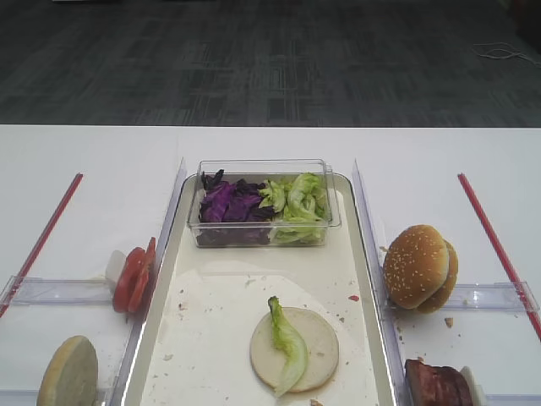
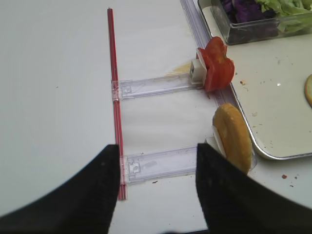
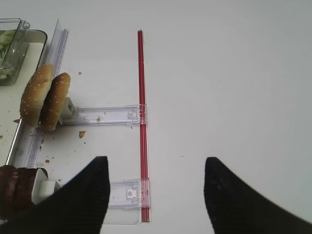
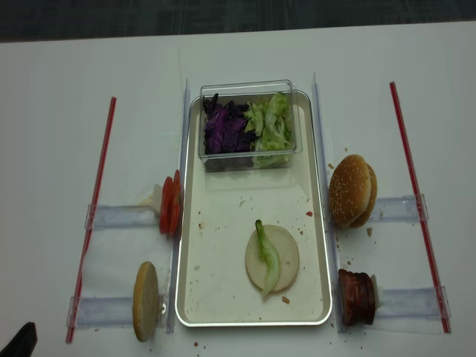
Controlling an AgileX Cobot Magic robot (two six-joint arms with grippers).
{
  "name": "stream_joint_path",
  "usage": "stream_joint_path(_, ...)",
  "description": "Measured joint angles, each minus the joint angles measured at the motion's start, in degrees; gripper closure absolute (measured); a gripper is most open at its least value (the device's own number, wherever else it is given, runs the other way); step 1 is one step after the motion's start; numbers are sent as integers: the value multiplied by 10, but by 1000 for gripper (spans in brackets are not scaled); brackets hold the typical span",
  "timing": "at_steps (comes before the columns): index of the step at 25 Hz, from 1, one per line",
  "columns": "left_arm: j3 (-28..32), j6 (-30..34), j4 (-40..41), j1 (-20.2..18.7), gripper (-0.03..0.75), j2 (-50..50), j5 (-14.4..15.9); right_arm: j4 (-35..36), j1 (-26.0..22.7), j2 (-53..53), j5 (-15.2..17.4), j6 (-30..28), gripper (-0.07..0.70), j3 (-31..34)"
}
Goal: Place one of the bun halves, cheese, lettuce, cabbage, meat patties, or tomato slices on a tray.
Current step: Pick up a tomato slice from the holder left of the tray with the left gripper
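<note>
One flat pale bun half (image 1: 294, 349) lies on the tray (image 1: 362, 254) toward its near end, with a strip of lettuce (image 1: 287, 343) draped across it. At the far end of the tray stands a clear plastic tub (image 1: 264, 204), purple cabbage (image 1: 230, 203) in its left part and more green leaves (image 1: 297, 203) in its right. Crumbs fleck the tray's liner.

My left jaws (image 2: 156, 192) hang above the white worktop (image 2: 53, 97) to the left of the tray, well apart from each other and holding nothing; between them I see a red strip (image 2: 115, 97) and a clear plastic rail (image 2: 156, 165). Just ahead, the tomato slices (image 2: 217, 68) stand on edge at the end of another rail, against the tray's left rim. Nearer to me a pale bun half (image 2: 235, 137) stands on edge, also beside that rim.

My right jaws (image 3: 156, 195) are likewise spread wide and empty, over bare worktop to the right of the tray, with a second red strip (image 3: 142, 97) running between them. Two sesame bun halves (image 3: 45, 100) stand on edge together at the end of a clear rail (image 3: 105, 115), just outside the tray's right rim. The meat patties (image 3: 14, 187) stand at the next rail, nearer to me.

In the overhead view only a dark tip of my left arm shows at the bottom left corner.
</note>
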Motion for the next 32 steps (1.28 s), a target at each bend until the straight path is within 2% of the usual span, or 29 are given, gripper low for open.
stream_joint_path(32,0,0,0,0,354,0,0,0,0,0,0,0,165,0)
